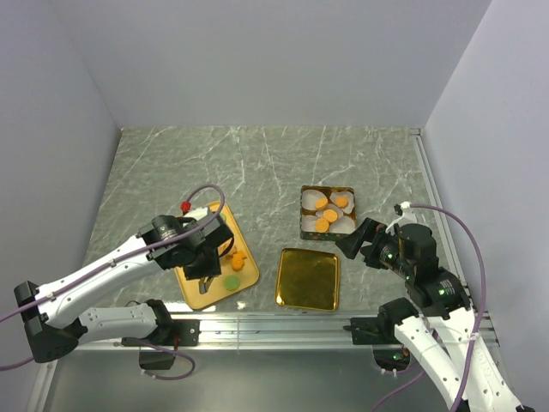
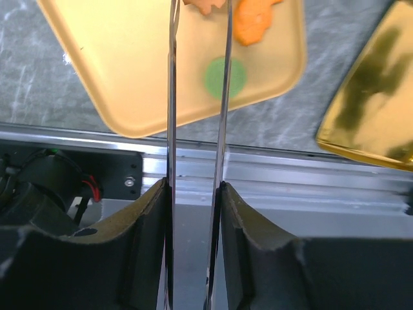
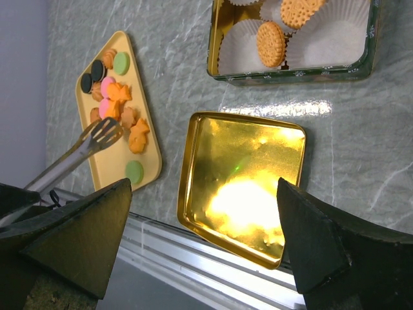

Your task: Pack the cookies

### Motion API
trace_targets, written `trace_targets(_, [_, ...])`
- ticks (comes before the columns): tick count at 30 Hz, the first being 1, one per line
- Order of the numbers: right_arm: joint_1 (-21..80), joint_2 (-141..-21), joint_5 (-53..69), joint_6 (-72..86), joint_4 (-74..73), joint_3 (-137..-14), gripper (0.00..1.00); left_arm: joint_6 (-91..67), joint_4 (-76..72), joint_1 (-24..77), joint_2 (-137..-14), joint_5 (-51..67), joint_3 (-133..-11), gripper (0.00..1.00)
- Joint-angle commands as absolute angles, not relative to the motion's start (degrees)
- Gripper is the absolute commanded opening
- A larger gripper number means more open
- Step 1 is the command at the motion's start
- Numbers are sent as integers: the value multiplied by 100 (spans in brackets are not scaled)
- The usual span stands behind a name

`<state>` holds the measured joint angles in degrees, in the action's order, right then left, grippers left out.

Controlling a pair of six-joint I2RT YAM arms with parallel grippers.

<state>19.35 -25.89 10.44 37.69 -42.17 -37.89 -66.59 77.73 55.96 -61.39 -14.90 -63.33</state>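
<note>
Left pincer [image 2: 193,187] holds tongs [image 2: 171,97]; tin [image 3: 290,73] holds four cookies [image 1: 330,215].

From above, the left arm [image 1: 94,276] covers most of the tray [image 1: 249,275]. The few cookies [image 1: 238,257] that show are small, but the green one looks round. In the left wrist view the tongs [image 2: 172,97] run off the top edge, tips unseen, and the lid [image 2: 368,97] is cut off at the right. In the right wrist view the tin [image 3: 290,76] is cut off at the top. The tongs' handle end is lost at the left edge by a dark, blurred finger [image 3: 71,239] of the right claw [image 3: 203,206].
</note>
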Motion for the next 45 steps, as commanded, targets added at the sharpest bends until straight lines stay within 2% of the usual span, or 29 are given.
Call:
trace_targets(1, [1960, -2531, 1020, 3771, -4104, -3753, 100, -6460, 7866, 5590, -6266, -1661, -6889, 34])
trace_targets(16, [1960, -2426, 818, 3797, -4219, -3814, 100, -5687, 7761, 5590, -7760, -1978, -8911, 33])
trace_targets(35, [1960, -2233, 475, 3937, -4175, -3928, 100, -4887, 7119, 5704, -9685, -1284, -11274, 32])
trace_targets(45, [1960, -1890, -307, 4087, -4245, -4131, 100, -4650, 7049, 5941, -10511, -915, -12085, 31])
